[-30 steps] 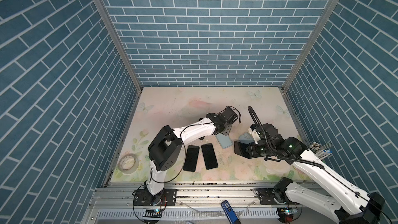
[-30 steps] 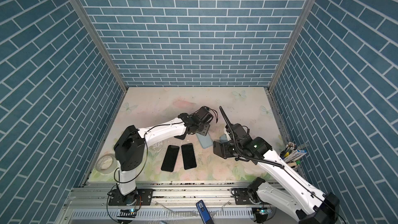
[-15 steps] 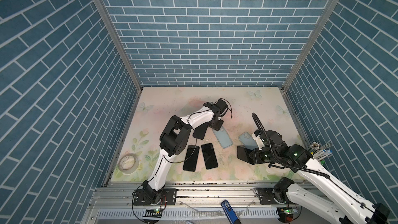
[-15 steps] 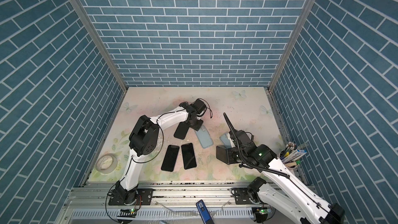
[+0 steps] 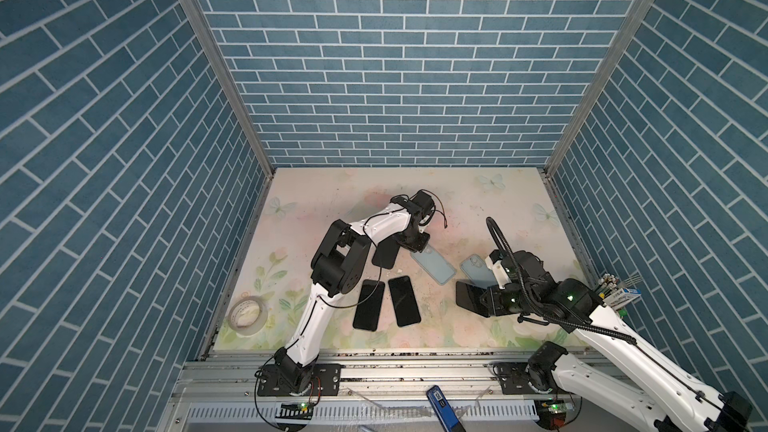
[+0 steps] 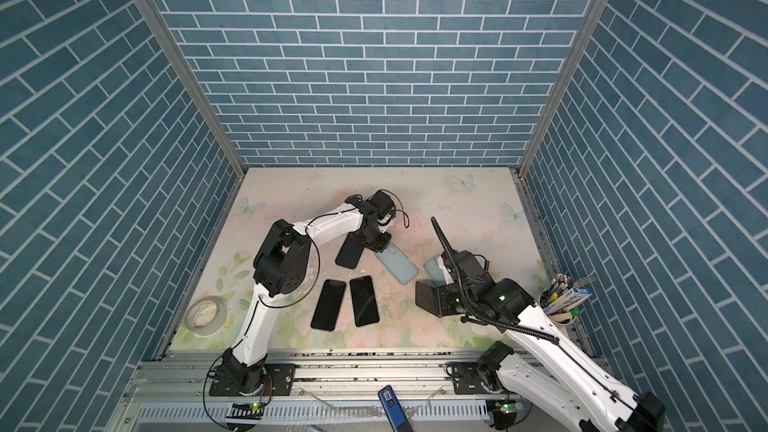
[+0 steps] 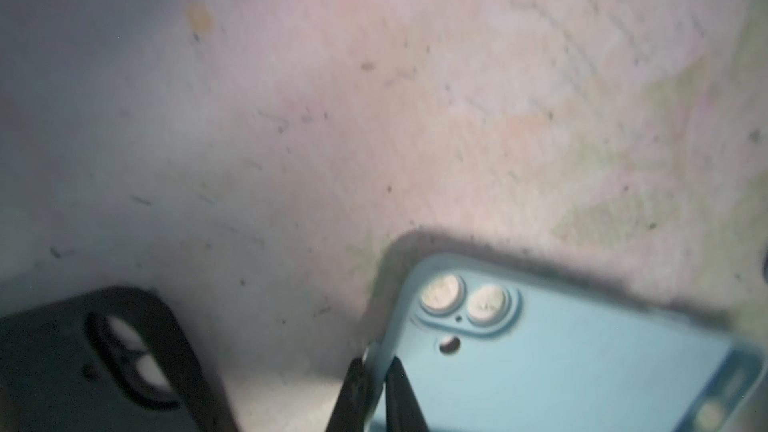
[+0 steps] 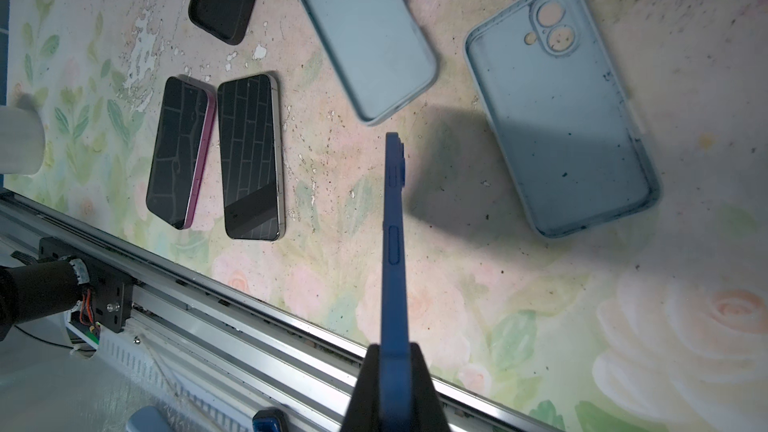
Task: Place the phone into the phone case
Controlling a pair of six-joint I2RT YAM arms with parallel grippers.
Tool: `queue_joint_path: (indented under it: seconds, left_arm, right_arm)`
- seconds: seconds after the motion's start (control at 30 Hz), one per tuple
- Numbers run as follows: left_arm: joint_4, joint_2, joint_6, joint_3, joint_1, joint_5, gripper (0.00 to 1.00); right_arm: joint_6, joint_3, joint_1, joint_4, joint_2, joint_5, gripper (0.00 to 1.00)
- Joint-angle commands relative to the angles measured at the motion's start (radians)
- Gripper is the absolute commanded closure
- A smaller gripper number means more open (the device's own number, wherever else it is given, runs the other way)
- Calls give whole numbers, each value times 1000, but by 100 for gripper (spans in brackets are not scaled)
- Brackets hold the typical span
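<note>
Slippage looks possible: left end effector (image 7: pixel 376 384) pinches the pale case (image 7: pixel 561 371) by its rim; right end effector (image 8: pixel 394 357) clamps the blue phone (image 8: pixel 392 218) edgewise.

The left phone (image 5: pixel 368 304) and the right phone (image 5: pixel 404 301) lie side by side in front. Behind them run the left case (image 5: pixel 385 252), middle case (image 5: pixel 434 264) and right case (image 5: pixel 473 270). A third phone (image 5: pixel 467 303) is just before the right case, and the tape roll (image 5: pixel 248 316) lies far left.

**A:** so what's the setup sitting in?

**B:** teal brick-pattern walls (image 5: pixel 395 76) on three sides, with silver corner posts (image 5: pixel 218 64).

**A:** and the tabletop (image 5: pixel 332 193)?

**B:** pastel floral print with pale butterflies (image 5: pixel 490 181), pretty scuffed and speckled with dirt. There's a metal rail (image 5: pixel 415 369) along the near edge. Light's even, shadows soft.
</note>
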Motion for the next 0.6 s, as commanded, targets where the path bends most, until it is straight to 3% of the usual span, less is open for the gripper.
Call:
queue_joint_path:
  seconds: [0.0, 0.23, 0.57]
  left_arm:
    - [27, -107, -49, -148, -4, 64, 95]
    - [204, -326, -158, -471, -58, 146, 98]
    - [305, -354, -335, -556, -129, 100, 97]
  right_arm:
    - [23, 20, 0, 25, -9, -14, 100]
    - [26, 71, 0, 65, 32, -34, 100]
    - [51, 161, -1, 149, 130, -84, 100]
